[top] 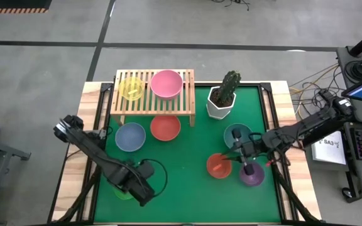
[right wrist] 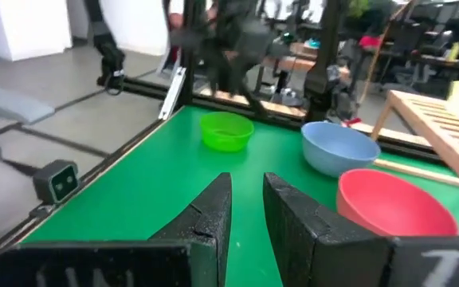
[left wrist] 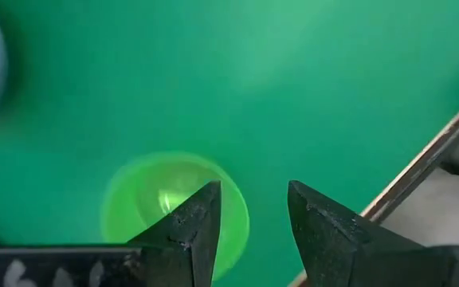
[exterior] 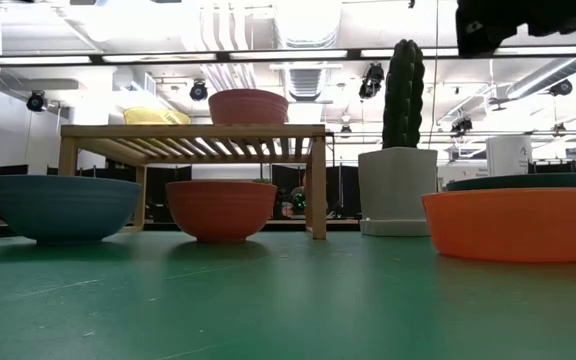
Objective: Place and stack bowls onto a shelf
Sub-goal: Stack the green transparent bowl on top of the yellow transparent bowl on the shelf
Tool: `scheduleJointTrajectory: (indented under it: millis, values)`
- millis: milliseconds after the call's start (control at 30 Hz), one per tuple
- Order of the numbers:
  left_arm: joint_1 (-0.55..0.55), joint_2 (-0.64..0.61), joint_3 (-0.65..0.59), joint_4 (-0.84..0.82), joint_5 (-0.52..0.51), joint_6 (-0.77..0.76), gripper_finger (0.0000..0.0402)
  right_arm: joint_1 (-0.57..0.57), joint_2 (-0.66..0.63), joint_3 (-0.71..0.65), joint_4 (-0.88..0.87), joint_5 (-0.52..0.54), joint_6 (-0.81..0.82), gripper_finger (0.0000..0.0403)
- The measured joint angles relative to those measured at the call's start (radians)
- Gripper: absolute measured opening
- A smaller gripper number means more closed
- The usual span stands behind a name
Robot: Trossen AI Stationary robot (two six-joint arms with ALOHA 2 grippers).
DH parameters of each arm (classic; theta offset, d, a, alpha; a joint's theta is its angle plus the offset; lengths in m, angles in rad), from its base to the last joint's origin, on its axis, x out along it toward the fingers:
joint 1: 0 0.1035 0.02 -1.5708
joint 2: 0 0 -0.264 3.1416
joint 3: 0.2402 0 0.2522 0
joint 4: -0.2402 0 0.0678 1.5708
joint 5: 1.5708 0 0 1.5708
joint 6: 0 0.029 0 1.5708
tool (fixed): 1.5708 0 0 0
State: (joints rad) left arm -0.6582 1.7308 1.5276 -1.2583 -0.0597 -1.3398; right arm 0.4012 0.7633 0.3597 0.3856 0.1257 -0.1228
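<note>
The light-wood shelf (top: 153, 100) stands at the far side of the green mat, with the yellow bowl (top: 131, 88) and the pink bowl (top: 166, 83) on its slats. The blue-grey bowl (top: 130, 136) and the coral-red bowl (top: 165, 127) rest on the mat in front of it. The teal bowl (top: 237, 133), red-orange bowl (top: 218, 166) and purple bowl (top: 251, 175) sit at the right. My left gripper (left wrist: 253, 195) is open above the lime green bowl (left wrist: 162, 203) near the front left, with one finger over its rim. My right gripper (right wrist: 247, 182) is empty, with a narrow gap, and sits between the teal and red-orange bowls (top: 239, 150).
A white faceted pot with a cactus (top: 223, 99) stands right of the shelf. The mat's wooden border (left wrist: 429, 163) runs close beside my left gripper. Bare mat (top: 181, 176) lies between the two arms. Cables and a desk lie beyond the table's right edge.
</note>
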Motion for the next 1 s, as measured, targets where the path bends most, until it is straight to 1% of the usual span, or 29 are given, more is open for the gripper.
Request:
scheduleJointTrajectory:
  millis: [67,133,267,500,667,733,867,1000]
  values:
    - [0.000,0.022,-0.004,0.000,0.045,-0.071,0.0130,0.000,-0.023,-0.025,0.020,0.016,0.005,0.0066]
    - [0.000,0.046,-0.005,-0.001,0.068,-0.126,0.0130,0.000,-0.045,-0.041,0.022,0.033,0.006,0.0066]
    - [-0.001,0.089,-0.005,0.000,0.078,-0.185,0.0130,0.000,-0.077,-0.053,0.023,0.034,0.007,0.0066]
    - [-0.007,0.133,-0.019,0.000,0.078,-0.193,0.0129,0.000,-0.080,-0.054,0.021,0.034,0.011,0.0066]
    - [-0.026,0.133,-0.074,0.007,0.078,-0.220,0.0129,0.000,-0.080,-0.054,0.022,0.034,0.022,0.0066]
    - [-0.040,0.133,-0.104,0.030,0.085,-0.244,0.0129,0.000,-0.080,-0.054,0.023,0.035,0.028,0.0066]
    - [-0.062,0.133,-0.161,0.139,0.117,-0.270,0.0129,0.000,-0.080,-0.054,0.023,0.042,0.029,0.0066]
    - [-0.074,0.133,-0.179,0.177,0.128,-0.276,0.0129,0.000,-0.080,-0.054,0.023,0.062,0.035,0.0066]
